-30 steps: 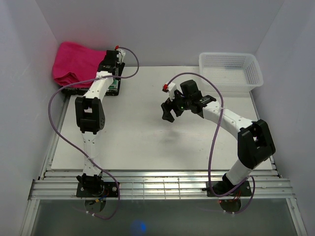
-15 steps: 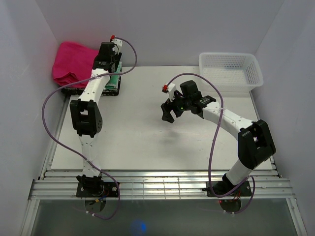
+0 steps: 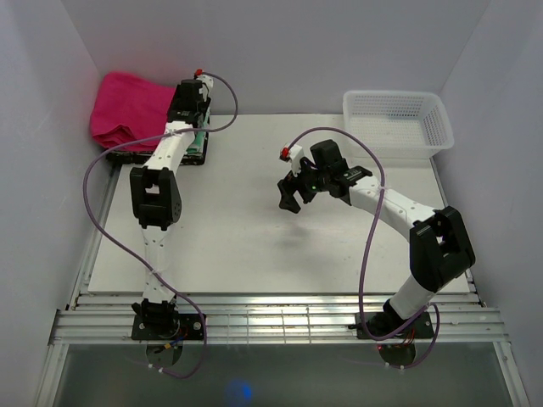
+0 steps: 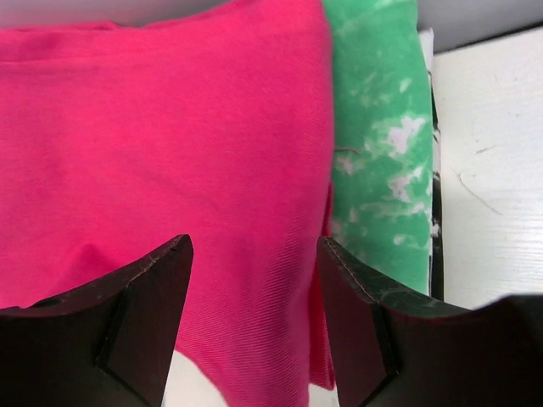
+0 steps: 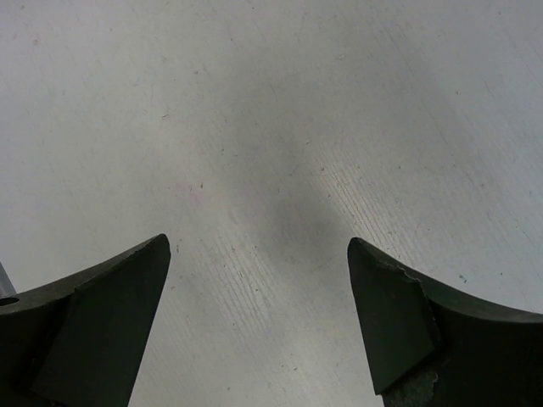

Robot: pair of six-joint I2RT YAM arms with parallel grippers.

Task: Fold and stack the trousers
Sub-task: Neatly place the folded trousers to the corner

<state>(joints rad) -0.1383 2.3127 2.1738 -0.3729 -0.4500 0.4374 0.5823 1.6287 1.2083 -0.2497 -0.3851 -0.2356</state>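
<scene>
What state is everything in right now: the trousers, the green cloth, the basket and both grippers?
trousers: folded pile in the far left corner, not gripped.
green-and-white cloth: lying flat, touching the trousers' edge.
basket: upright, empty.
left gripper: open, empty, above the trousers.
right gripper: open, empty, above the bare table.

The left arm (image 3: 161, 157) has swung back right after leaning left. Its fingers (image 4: 140, 322) now sit slightly farther back than 1 s ago.
</scene>
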